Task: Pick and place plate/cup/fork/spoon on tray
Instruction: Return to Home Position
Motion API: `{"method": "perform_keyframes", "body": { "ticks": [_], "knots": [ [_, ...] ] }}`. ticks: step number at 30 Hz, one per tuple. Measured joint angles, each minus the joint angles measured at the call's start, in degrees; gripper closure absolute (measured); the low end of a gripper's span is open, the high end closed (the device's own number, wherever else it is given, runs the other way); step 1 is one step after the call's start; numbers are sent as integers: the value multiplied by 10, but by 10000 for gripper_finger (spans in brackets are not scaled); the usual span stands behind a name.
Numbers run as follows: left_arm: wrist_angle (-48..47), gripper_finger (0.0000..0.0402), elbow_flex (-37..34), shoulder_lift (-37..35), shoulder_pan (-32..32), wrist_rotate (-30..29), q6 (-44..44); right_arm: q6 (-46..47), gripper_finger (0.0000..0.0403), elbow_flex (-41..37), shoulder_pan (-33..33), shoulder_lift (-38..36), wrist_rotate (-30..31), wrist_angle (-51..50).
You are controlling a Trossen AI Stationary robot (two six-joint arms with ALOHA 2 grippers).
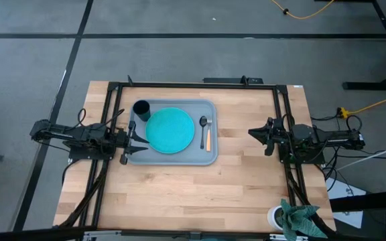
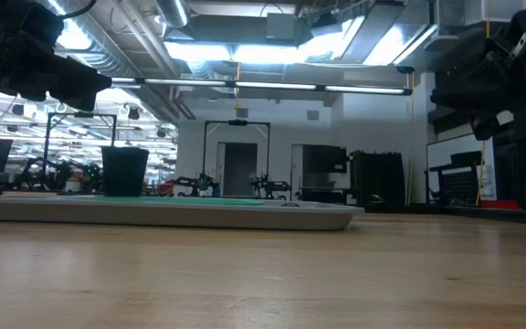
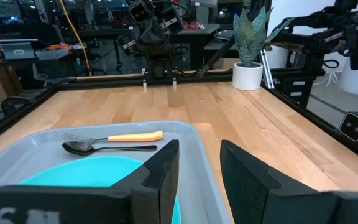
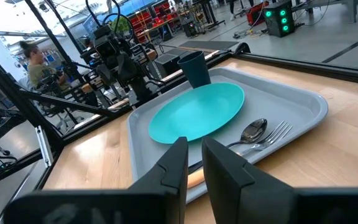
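Observation:
The grey-blue tray lies at the table's far middle. On it lie the teal plate, the dark cup standing upright at the far left corner, the dark spoon and the orange-handled fork side by side right of the plate. My left gripper is open and empty over the tray's left edge. My right gripper is empty, its fingers a narrow gap apart, and hovers right of the tray, pointing at it. The low view shows the cup on the tray.
A white pot with a green-leaved plant stands at the near right corner. A black frame rail runs round the tray's part of the table. Bare wood lies between the tray and the near edge.

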Motion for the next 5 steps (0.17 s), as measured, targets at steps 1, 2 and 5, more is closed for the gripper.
{"method": "perform_keyframes", "body": {
  "ticks": [1,2,5],
  "knots": [
    [0,291,0,0,0,0,0,0,350,0,0,0,0,0],
    [0,291,0,0,0,0,0,0,350,0,0,0,0,0],
    [0,291,0,0,0,0,0,0,350,0,0,0,0,0]
  ]
}}
